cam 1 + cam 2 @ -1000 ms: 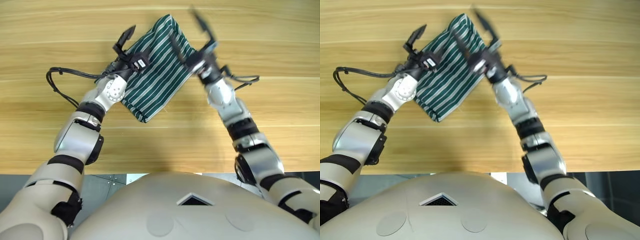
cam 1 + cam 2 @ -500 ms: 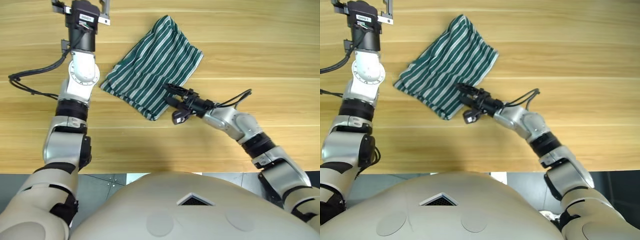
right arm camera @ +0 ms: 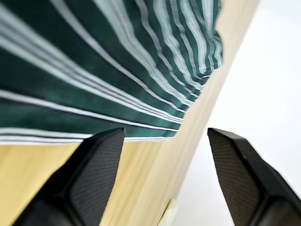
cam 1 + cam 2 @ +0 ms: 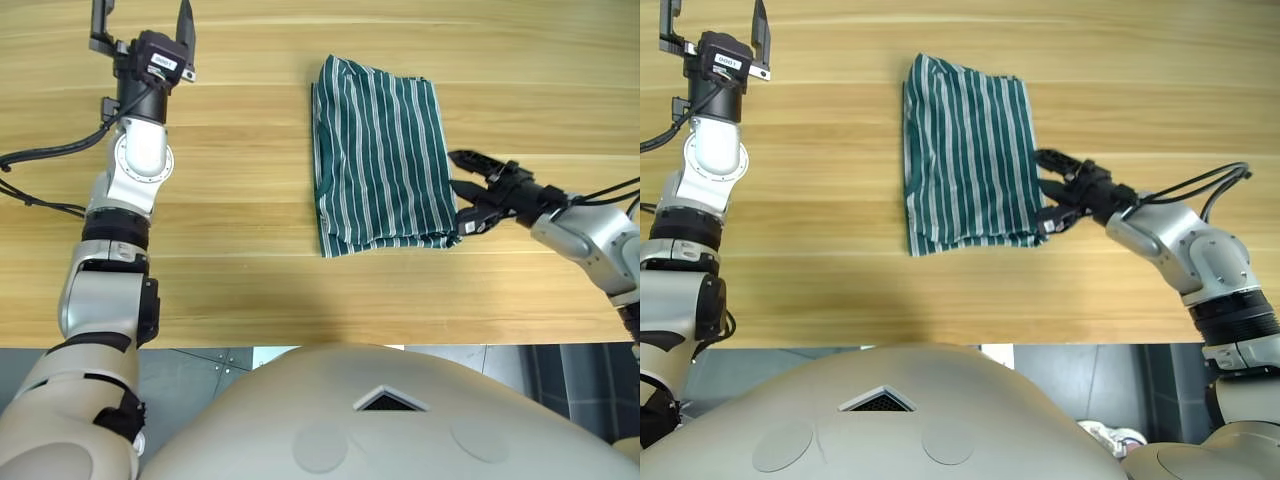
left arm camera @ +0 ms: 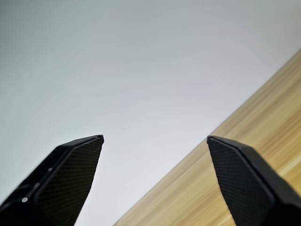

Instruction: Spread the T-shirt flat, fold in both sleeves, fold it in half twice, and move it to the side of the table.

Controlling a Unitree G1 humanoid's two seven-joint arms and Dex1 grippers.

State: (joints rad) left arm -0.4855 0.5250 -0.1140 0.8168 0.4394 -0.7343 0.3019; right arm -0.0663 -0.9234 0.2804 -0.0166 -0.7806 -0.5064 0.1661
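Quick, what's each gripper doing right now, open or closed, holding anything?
Left gripper: open, holding nothing.
Right gripper: open, at the edge of the T-shirt, not clamped on it.

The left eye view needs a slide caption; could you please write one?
Folded striped T-shirt on the wooden table, open right gripper at its edge, open left gripper well apart.

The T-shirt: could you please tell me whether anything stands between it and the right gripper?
Nothing visible does. The right gripper is open at the right edge of the folded T-shirt, low over the wooden table.
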